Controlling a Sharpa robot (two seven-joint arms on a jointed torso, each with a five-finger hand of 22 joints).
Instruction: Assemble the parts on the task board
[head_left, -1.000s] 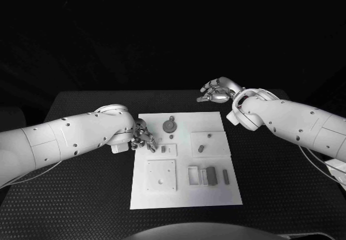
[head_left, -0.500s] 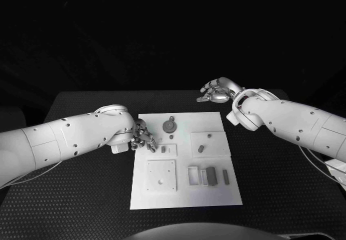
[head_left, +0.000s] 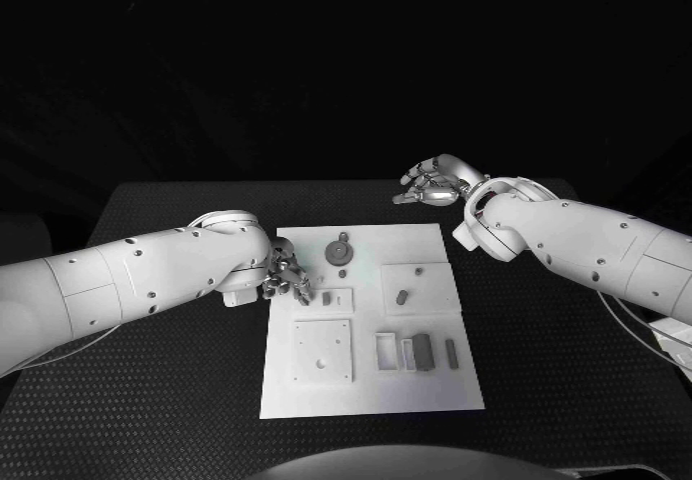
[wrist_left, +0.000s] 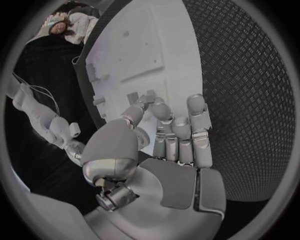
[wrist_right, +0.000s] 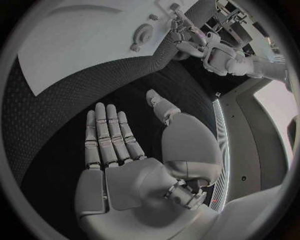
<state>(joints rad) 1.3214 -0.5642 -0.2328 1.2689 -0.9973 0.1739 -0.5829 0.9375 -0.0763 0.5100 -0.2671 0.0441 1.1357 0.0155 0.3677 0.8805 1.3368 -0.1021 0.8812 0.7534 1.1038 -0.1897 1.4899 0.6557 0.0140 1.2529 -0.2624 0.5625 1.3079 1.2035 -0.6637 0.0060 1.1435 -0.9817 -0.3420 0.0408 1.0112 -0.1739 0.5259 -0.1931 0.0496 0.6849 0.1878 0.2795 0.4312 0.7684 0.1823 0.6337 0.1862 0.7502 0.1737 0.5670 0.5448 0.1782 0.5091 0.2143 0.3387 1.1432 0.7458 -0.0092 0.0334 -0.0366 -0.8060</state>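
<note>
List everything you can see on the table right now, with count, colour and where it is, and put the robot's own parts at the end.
Table: one, black, textured, under everything.
Task board: one, white plate, middle of the table.
Parts: several small grey pieces on the board; a round one near the far edge, upright blocks nearer the robot. Exact count unclear.
Left hand: one, silver, at the board's left edge, probably holding a small part.
Right hand: one, silver, beyond the board's far right corner, over the table, fingers apart, holding nothing.
</note>
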